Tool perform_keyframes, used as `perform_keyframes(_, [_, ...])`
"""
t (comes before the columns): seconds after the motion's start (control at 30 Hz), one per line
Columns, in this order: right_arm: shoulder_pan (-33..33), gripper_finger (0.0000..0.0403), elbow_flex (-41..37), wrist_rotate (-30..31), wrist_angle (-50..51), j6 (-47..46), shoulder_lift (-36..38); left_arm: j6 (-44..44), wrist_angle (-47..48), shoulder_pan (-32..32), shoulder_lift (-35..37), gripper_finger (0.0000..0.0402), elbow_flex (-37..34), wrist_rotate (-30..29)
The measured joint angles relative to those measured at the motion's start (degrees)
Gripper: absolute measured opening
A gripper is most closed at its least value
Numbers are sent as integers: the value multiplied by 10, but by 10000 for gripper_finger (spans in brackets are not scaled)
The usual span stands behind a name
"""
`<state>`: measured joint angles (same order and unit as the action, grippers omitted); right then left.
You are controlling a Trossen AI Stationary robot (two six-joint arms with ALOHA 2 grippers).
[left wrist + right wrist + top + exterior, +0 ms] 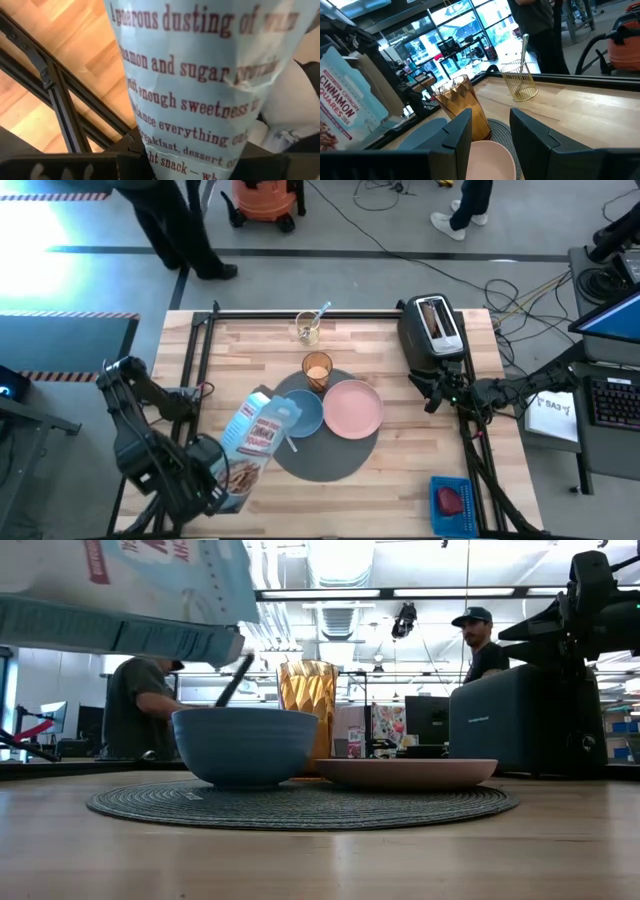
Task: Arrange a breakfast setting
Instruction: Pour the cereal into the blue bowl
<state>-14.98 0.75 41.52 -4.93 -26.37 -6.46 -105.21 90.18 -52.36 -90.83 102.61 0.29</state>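
Note:
The dark-grey mat (330,455) lies mid-table. On it sit the blue bowl (303,416) and the pink plate (352,408). The amber tumbler (317,370) stands at the mat's far edge. The light-blue spoon (322,311) stands in a gold wire holder. The toast (433,318) sticks up in the black toaster (430,335). The red food piece (452,500) lies in a blue tray. My left gripper (215,485) is shut on a light-blue cereal box (255,442) tipped toward the bowl. My right gripper (492,145) is open and empty, between toaster and plate. My left gripper pinches the cereal box near its bottom end (192,155) between its two fingers, coming from the table's near left. The box is lifted clear and tilted. Its top end (200,635) hangs over the bowl's near-left rim. The printed panel (200,85) shows creases.
A thin handle (235,680) leans out of the bowl. The blue tray (452,502) sits at the near right corner. A black frame runs along the table's left, far and right edges. People stand beyond the far edge.

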Motion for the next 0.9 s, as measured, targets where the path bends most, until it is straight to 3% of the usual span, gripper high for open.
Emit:
perform_keyframes(0.53, [0, 123, 0, 0, 0, 0, 0, 138, -1, 132, 44, 101, -1, 124])
perform_keyframes(0.9, [0, 123, 0, 0, 0, 0, 0, 163, -1, 198, 60, 101, -1, 205])
